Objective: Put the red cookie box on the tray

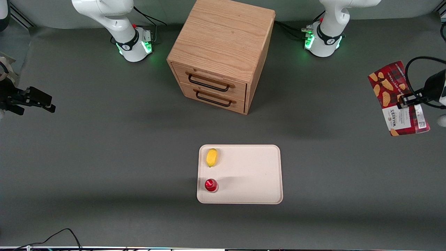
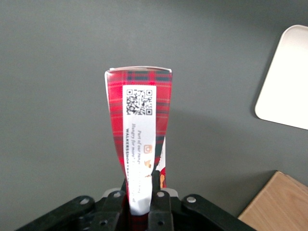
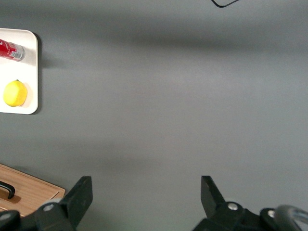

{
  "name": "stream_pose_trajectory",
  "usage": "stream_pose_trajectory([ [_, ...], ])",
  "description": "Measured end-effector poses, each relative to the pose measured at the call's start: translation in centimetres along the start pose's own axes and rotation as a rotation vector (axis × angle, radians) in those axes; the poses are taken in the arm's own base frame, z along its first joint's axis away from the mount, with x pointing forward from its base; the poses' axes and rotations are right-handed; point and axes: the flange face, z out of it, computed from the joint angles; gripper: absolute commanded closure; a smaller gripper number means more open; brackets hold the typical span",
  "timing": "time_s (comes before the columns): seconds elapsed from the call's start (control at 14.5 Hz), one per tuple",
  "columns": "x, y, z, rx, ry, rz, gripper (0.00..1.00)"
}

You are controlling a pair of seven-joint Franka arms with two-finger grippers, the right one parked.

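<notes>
- The long flat red tartan cardboard cookie box (image 1: 397, 97) is pinched by the closed left gripper (image 2: 143, 199), lifted toward the working arm's end
- It should be carried level to the bare part of the flat cream-beige rectangular tray (image 1: 251, 174), kept apart from the yellow lemon (image 1: 211, 157) and small red can (image 1: 211, 185)

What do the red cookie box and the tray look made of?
Red cookie box, clamped in the gripper toward the working arm's end of the table: printed cardboard, folded edges visible. Tray: probably matte plastic, with a smooth cream surface and moulded rounded corners.

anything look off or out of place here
Only the red cookie box: it hangs tilted in the pincer at the working arm's end of the table, not on the tray. Nothing looks spilled or damaged.
</notes>
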Motion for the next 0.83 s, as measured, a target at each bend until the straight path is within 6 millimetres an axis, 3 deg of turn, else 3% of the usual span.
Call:
stream_pose_trajectory([
  [0.07,-0.1,1.5,-0.3,-0.016,-0.005,-0.014,1.00],
  [0.21,-0.3,6.6,0.6,-0.050,-0.031,-0.058,1.00],
  [0.41,0.0,17.3,3.4,-0.069,-0.051,-0.128,1.00],
  [0.62,1.8,26.0,7.8,-0.114,-0.036,-0.129,1.00],
  [0.83,3.8,31.2,13.9,-0.128,0.022,-0.090,1.00],
])
